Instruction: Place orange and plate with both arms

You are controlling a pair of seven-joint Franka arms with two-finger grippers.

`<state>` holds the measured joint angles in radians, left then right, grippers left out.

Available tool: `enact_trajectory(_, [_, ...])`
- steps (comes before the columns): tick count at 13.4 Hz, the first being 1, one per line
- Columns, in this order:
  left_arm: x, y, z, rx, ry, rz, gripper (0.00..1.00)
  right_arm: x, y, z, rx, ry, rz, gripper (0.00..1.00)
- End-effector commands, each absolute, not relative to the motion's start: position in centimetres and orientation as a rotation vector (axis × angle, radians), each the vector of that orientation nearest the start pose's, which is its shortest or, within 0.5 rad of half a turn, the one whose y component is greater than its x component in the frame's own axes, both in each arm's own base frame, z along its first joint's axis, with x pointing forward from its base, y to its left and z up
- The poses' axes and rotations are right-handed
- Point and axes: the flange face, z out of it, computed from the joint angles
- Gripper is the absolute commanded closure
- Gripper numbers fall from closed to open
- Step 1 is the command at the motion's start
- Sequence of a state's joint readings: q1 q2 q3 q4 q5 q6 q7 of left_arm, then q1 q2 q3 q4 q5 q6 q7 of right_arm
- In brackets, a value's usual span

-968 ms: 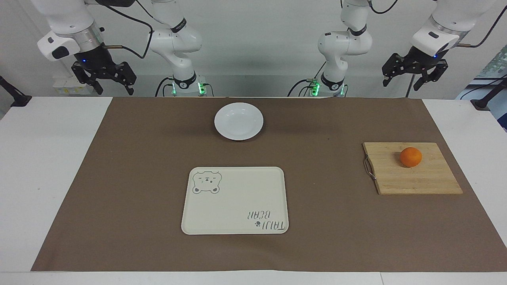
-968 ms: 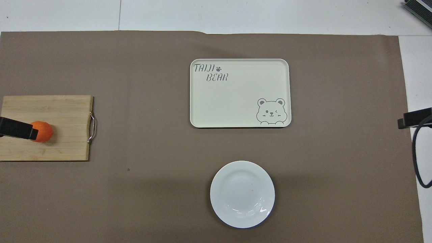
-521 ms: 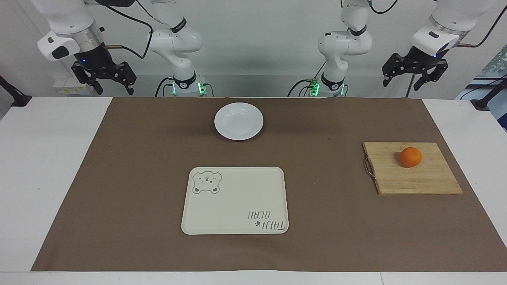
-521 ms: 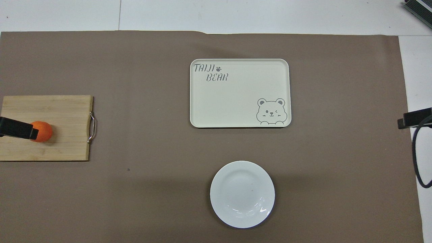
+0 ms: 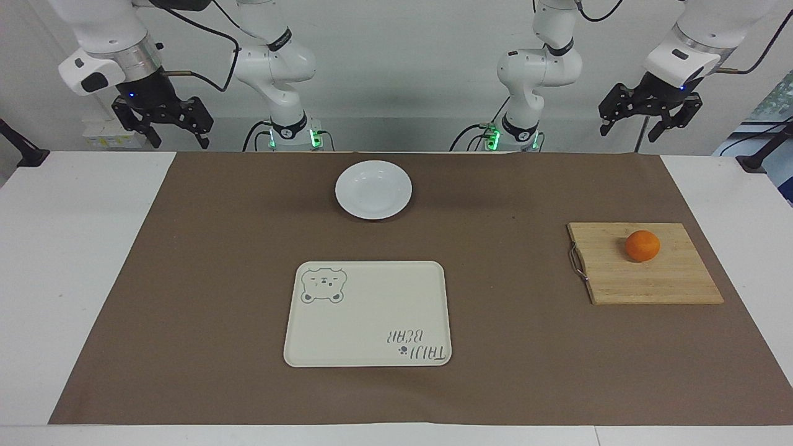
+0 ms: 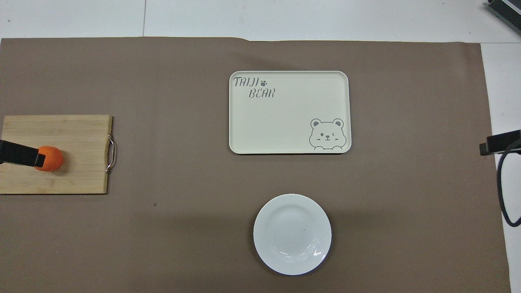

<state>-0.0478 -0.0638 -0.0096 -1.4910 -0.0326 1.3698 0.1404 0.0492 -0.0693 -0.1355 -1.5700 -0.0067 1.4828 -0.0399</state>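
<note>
Orange [image 5: 642, 245] on cutting board [image 5: 644, 272] near the counter's left-arm end; plate [image 5: 373, 189] nearer the robots than tray [image 5: 368, 322], brown mat [image 5: 186, 279] bare between. Left gripper [image 5: 648, 121] and right gripper [image 5: 162, 127] released, raised, unchanged since earlier.

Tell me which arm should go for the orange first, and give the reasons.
Left. The orange sits on the cutting board at the left arm's end of the table, and the left gripper hangs open, raised at that end. The right gripper waits at the table's right-arm end.
</note>
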Motion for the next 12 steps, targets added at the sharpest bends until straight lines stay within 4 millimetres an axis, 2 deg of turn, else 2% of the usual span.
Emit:
enact_trajectory(1, [50.7, -3.0, 67.6, -3.176, 0.309, 0.036, 0.00, 51.4, -4.8, 65.4, -3.124, 0.080, 0.024, 0.00])
enact_trajectory(3, [51.2, -2.9, 66.6, -3.176, 0.310, 0.045, 0.00, 51.4, -4.8, 65.4, -3.124, 0.082, 0.024, 0.00])
enact_trajectory(6, [51.7, -1.8, 63.8, -3.180, 0.287, 0.051, 0.00, 51.4, -4.8, 65.4, -3.124, 0.082, 0.024, 0.00])
enact_trajectory(10, [53.7, 1.5, 59.0, -3.180, 0.203, -0.046, 0.00, 51.4, -4.8, 65.4, -3.124, 0.080, 0.024, 0.00])
enact_trajectory(12, [54.4, 4.2, 56.3, -3.177, 0.202, -0.067, 0.00, 51.4, -4.8, 65.4, -3.124, 0.080, 0.024, 0.00])
